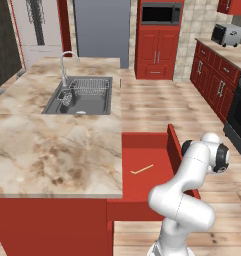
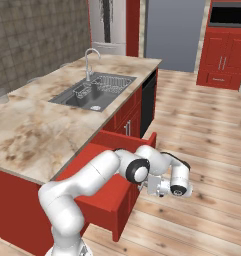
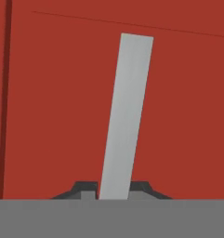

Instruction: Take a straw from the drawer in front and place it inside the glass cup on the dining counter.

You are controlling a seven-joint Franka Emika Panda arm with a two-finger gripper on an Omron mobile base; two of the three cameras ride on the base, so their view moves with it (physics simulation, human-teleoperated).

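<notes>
The jaws are seen closed around the grey handle [image 3: 125, 116] on the red front of the drawer [image 1: 144, 145], with the gripper [image 3: 114, 189] pressed close to the panel. The drawer stands pulled out. The straw [image 1: 142, 169] is observed lying flat on the drawer floor, apart from the walls and untouched. The glass cup [image 2: 0, 95] is noted at the far edge of the dining counter [image 1: 47, 150], well apart from the drawer. The straw is judged very light, thin, fairly stiff and easily rolled or crushed. A gentle pinch near its middle, across its width, is advised, so that it hangs balanced
</notes>
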